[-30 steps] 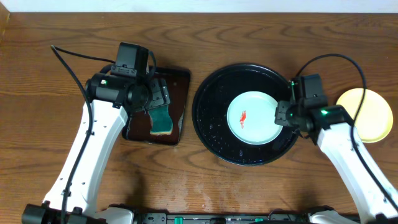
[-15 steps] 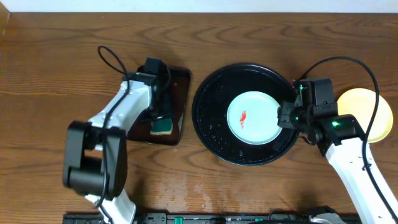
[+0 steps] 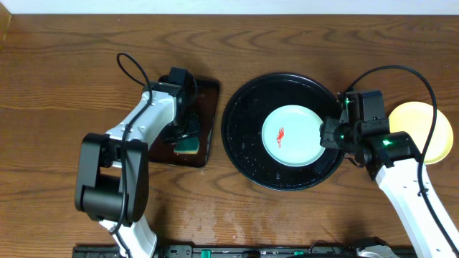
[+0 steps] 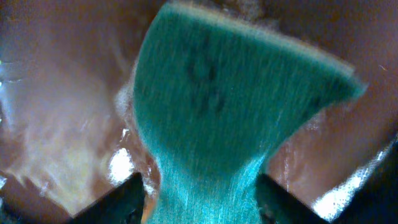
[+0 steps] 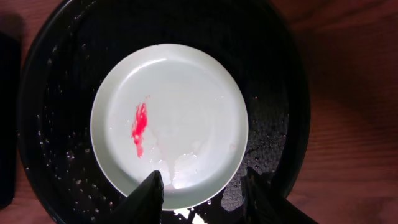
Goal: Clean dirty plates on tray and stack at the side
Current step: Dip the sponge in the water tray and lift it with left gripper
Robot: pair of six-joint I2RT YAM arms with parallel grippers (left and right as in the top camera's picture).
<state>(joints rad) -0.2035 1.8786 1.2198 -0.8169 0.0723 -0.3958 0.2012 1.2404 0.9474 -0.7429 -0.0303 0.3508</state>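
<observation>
A pale mint-blue plate [image 3: 290,136] [image 5: 180,106] with a red smear [image 5: 138,127] lies in the glossy black tray [image 3: 240,140] [image 5: 62,93]. My right gripper [image 3: 324,134] [image 5: 206,196] hovers at the plate's right rim, open; one finger overlaps the rim and the other stands over the tray. A pale yellow plate [image 3: 423,122] sits on the table at the far right, partly behind my right arm. My left gripper [image 3: 185,135] [image 4: 202,199] is down on the brown tray, part open around a green sponge [image 3: 188,145] [image 4: 217,93], which lies between the fingers.
The rectangular dark brown tray [image 3: 208,100] [image 4: 62,93] left of the black tray is wet and foamy. Water drops [image 5: 270,134] speckle the black tray. Cables loop over both arms. Bare wood table lies along the back and front left.
My left arm has swung round and dropped onto the brown tray, its jaws part open around the sponge. The right arm shifted slightly and stays at the plate's rim.
</observation>
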